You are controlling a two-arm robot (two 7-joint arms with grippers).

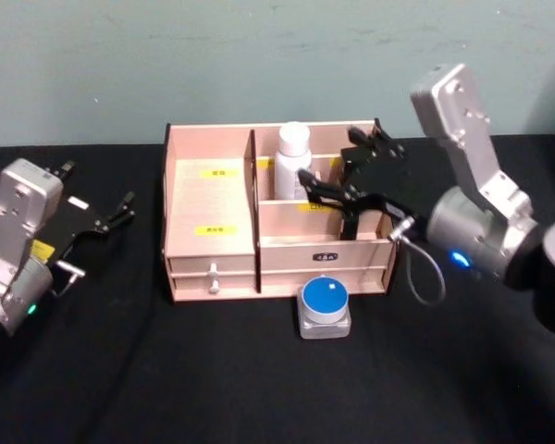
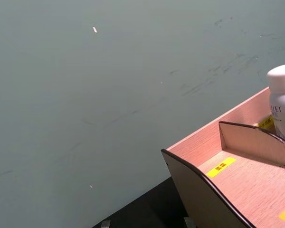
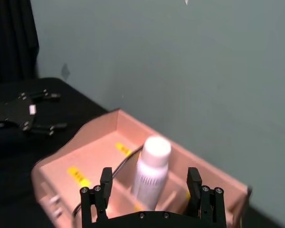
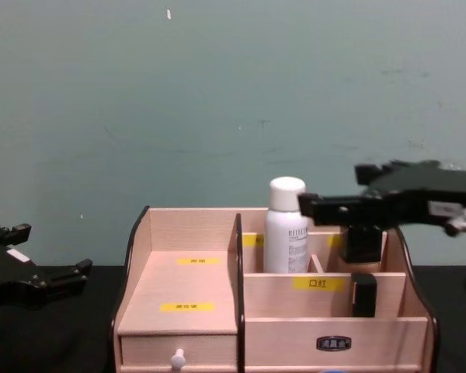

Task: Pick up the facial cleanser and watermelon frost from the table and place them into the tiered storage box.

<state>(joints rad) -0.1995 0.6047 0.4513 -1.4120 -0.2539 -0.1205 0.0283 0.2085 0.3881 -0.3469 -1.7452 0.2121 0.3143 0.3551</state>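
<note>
White round-capped facial cleanser, upright

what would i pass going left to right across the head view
left gripper → left wall of the tiered storage box → facial cleanser → right gripper

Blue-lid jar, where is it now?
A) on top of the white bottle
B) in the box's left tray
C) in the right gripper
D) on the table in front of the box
D: the watermelon frost sits on the table, just in front of the tiered storage box.
</note>
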